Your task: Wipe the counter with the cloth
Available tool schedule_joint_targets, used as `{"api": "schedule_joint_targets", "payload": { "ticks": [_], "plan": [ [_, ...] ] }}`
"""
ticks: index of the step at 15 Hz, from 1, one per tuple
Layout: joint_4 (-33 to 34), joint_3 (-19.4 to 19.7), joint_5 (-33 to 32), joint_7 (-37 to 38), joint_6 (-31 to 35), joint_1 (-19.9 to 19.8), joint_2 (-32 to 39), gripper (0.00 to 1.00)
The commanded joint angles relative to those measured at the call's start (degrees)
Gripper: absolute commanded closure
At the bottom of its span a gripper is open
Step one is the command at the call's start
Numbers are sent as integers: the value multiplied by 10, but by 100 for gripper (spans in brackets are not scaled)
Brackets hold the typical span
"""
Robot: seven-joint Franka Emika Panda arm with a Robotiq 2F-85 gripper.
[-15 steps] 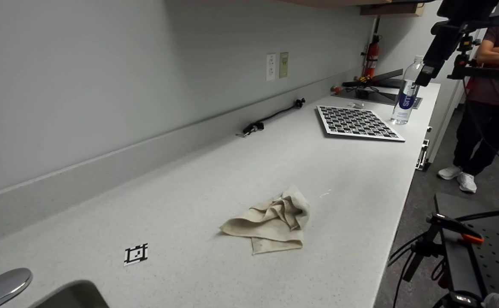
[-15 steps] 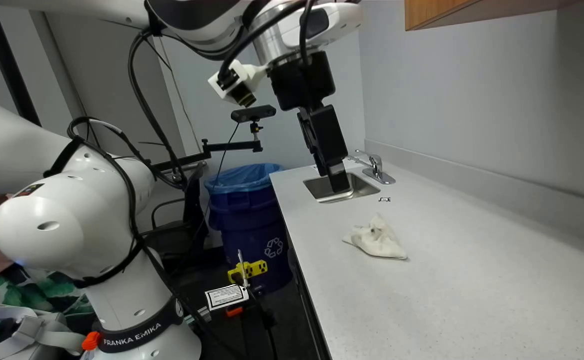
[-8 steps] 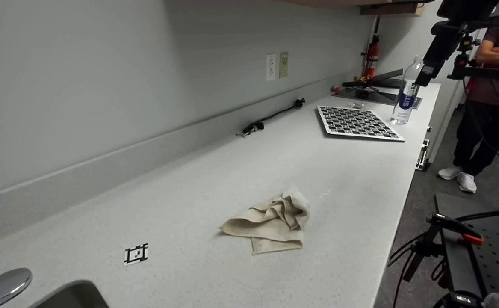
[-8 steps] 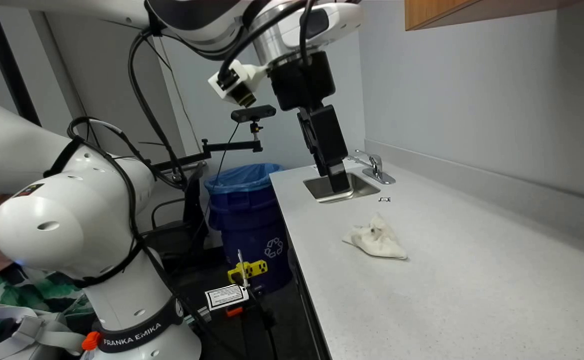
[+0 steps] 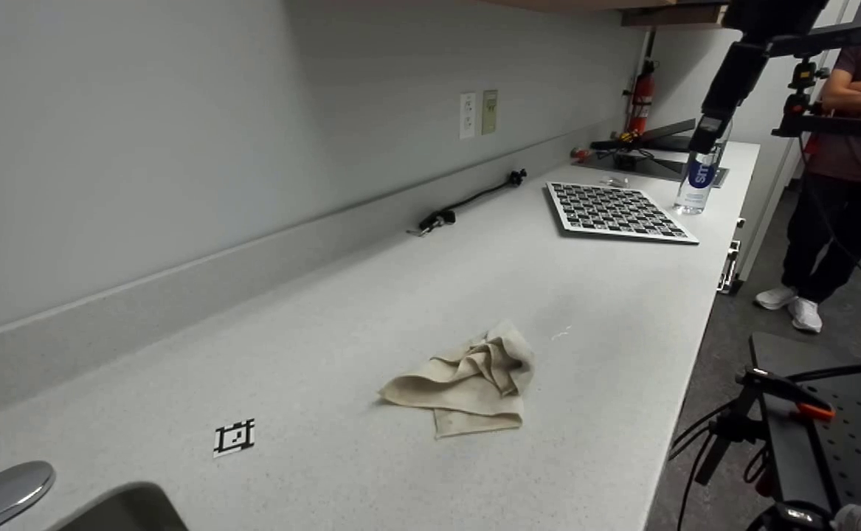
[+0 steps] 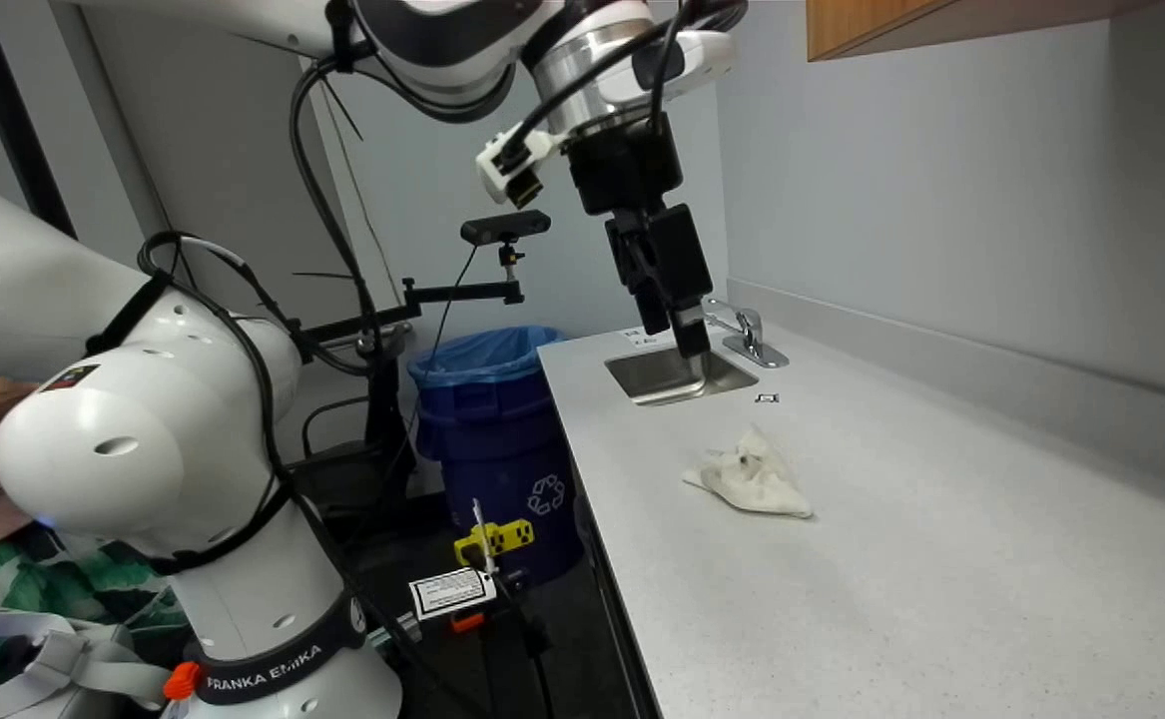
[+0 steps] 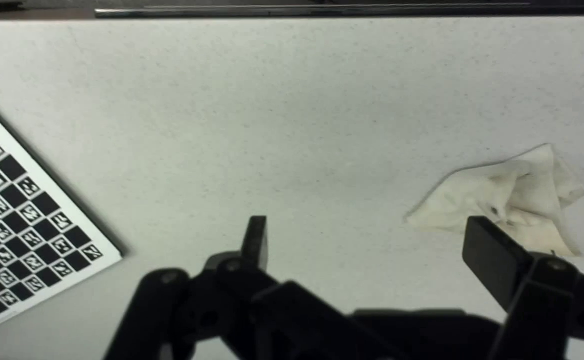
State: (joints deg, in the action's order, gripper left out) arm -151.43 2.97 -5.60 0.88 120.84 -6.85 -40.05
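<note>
Wrist view: the gripper (image 7: 372, 242) is hanging over the counter (image 7: 297, 115), its fingers (image 7: 494, 260) standing wide apart with nothing held between them. The cloth (image 7: 512, 200) is lying crumpled on the counter, off to the right of the gap, and the finger on that side is partly covering its lower edge. Key relation: in this view the gripper is standing between the checkered board (image 7: 27, 220) at left and the cloth at right. In an exterior view the cloth is lying between that board and the sink (image 5: 131, 509), so the coming move is probably calling for a sideways shift, sinkward, before any lowering; both exterior views are showing the gripper high and well apart from the cloth. Long axis: not sharp, though the cloth is spreading somewhat more along the line joining the fingers than across it. Judgement: wiping is not yet beginning; pinching the raised folds is likely offering the surest hold.
</note>
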Motion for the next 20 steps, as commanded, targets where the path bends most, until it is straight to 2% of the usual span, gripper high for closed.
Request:
{"api": "schedule_joint_targets", "payload": {
  "ticks": [1,3,10,16,20],
  "plan": [
    [19,-16,6,16,3,16,27,0],
    [31,-29,6,29,4,25,53,0],
    [27,-16,7,22,4,21,44,0],
    [31,-53,30,47,30,53,89,0],
    [34,-77,27,64,84,69,141,0]
  ]
}}
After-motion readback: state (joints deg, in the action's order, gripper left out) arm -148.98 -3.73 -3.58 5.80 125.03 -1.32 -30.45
